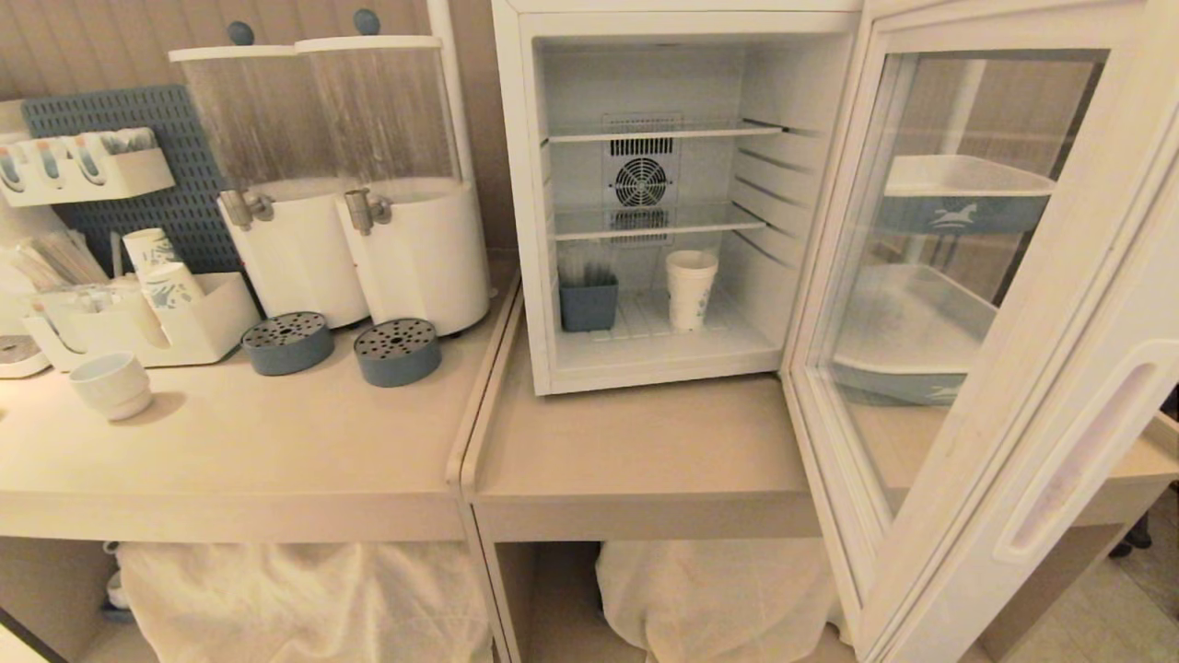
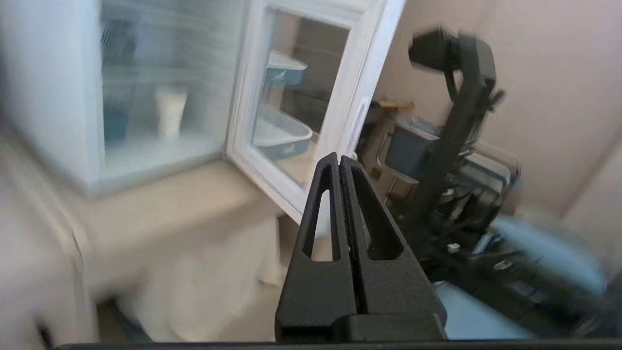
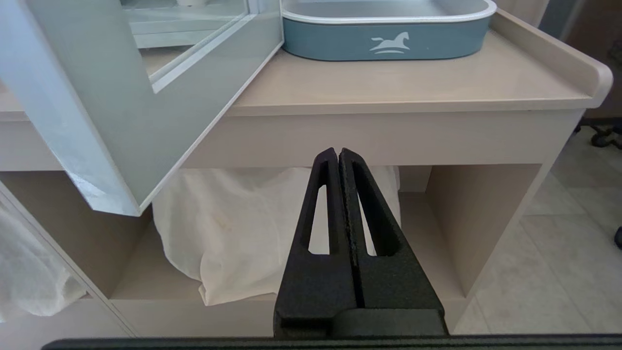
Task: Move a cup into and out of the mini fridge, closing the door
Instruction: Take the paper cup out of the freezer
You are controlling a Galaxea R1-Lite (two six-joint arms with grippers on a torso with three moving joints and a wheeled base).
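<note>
On the fridge floor, under the lower wire shelf: cup (image 1: 691,288), upright, right of a small blue bin (image 1: 589,303). Mini fridge (image 1: 525,230) on the surface (image 1: 645,460); door (image 1: 1041,405) swung wide open. Left gripper (image 2: 340,163) and right gripper (image 3: 338,155): jaws pressed together, empty, both clear of the fridge. Risks: jaws not parted before reaching tip the cup; a wide reach clips the bin or shelf edge; an arm snags the projecting door.

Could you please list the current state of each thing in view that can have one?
door: swung wide open.
mini fridge: open, interior exposed.
cup: upright on the fridge floor, not held.
left end effector: shut, empty.
right end effector: shut, empty, below the counter.
</note>
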